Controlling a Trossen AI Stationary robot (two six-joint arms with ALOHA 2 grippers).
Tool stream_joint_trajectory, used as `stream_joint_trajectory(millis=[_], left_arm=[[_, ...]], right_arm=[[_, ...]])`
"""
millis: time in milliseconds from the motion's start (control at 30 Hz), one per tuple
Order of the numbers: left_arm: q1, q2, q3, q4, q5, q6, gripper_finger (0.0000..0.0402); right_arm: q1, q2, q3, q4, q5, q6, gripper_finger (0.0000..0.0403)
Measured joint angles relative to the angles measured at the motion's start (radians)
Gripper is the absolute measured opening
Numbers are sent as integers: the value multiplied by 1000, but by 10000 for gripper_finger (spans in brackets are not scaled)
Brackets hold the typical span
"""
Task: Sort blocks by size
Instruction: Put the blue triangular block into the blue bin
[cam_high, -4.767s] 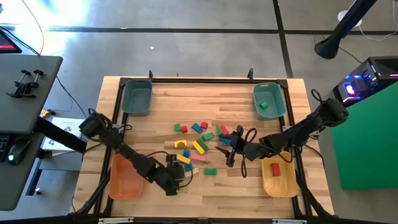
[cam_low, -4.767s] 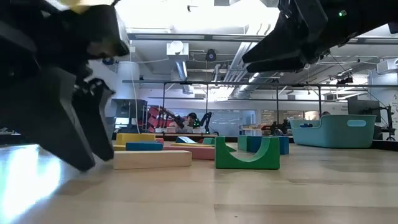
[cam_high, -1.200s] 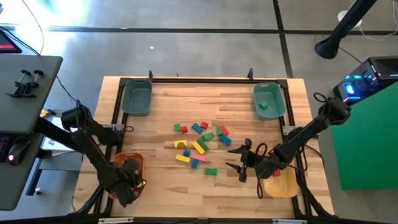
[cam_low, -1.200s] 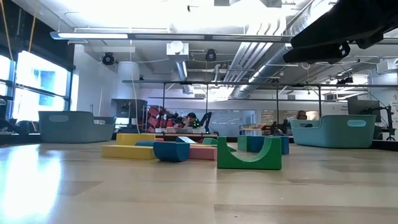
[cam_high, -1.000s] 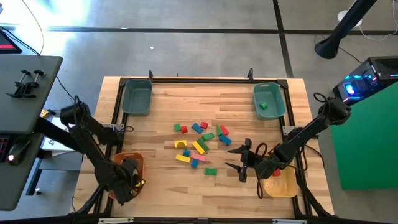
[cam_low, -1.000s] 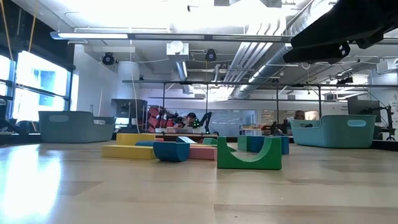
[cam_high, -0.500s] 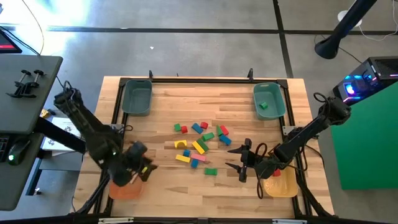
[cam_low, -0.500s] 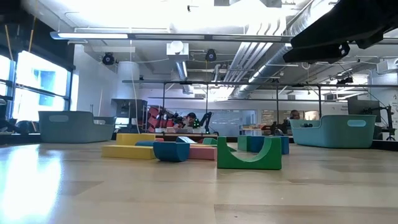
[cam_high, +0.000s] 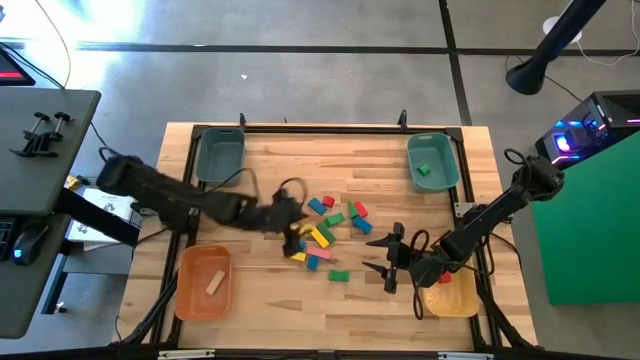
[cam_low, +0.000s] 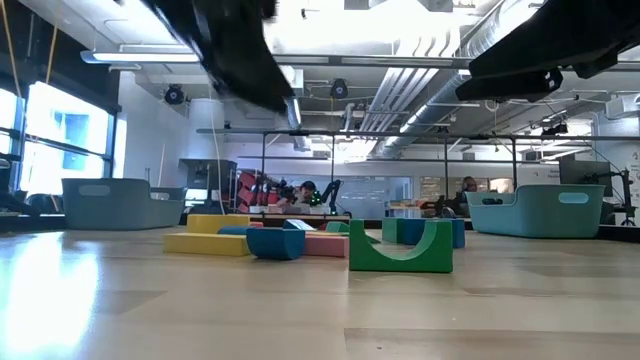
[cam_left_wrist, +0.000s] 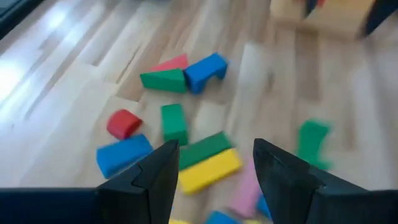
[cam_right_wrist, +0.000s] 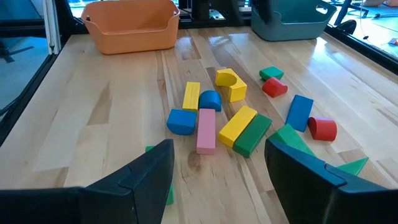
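Several coloured blocks (cam_high: 322, 225) lie on the table's middle; a green arch (cam_high: 338, 275) stands apart nearer the front and shows in the low view (cam_low: 400, 250). My left gripper (cam_high: 292, 228) hovers over the left side of the cluster, open and empty; its wrist view (cam_left_wrist: 214, 148) looks down on red, blue, green, yellow and pink blocks. My right gripper (cam_high: 372, 254) is open and empty just right of the cluster, well above the table, its fingers pointing toward the blocks (cam_right_wrist: 211, 127). A natural wood block (cam_high: 213, 283) lies in the orange bin (cam_high: 190, 290).
Two teal bins stand at the far left (cam_high: 220, 157) and far right (cam_high: 432, 150); the right one holds a green block (cam_high: 424, 169). A yellow bin (cam_high: 455, 300) with a red block stands at the front right. Bare wood lies along the front edge.
My left gripper has swung from over the orange bin toward the table's right and far side, and now hangs over the block cluster. The natural wood block now shows lying in the orange bin. My right arm has shifted a little at the same height.
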Motion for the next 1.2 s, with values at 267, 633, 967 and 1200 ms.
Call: stream_joint_trajectory(millis=[267,633,967,1200], left_arm=[[223,177,0,114,199,602,193],[342,315,0,165,267,661,194],[385,376,18,173,324,720,194],[388,377,18,168,324,719,194]], right_arm=[[0,0,0,-2,-1,42,248],[-15,0,0,8,-14,80,248],[-71,0,0,26,-98,101,248],[-73,0,0,22,-99,111,248]])
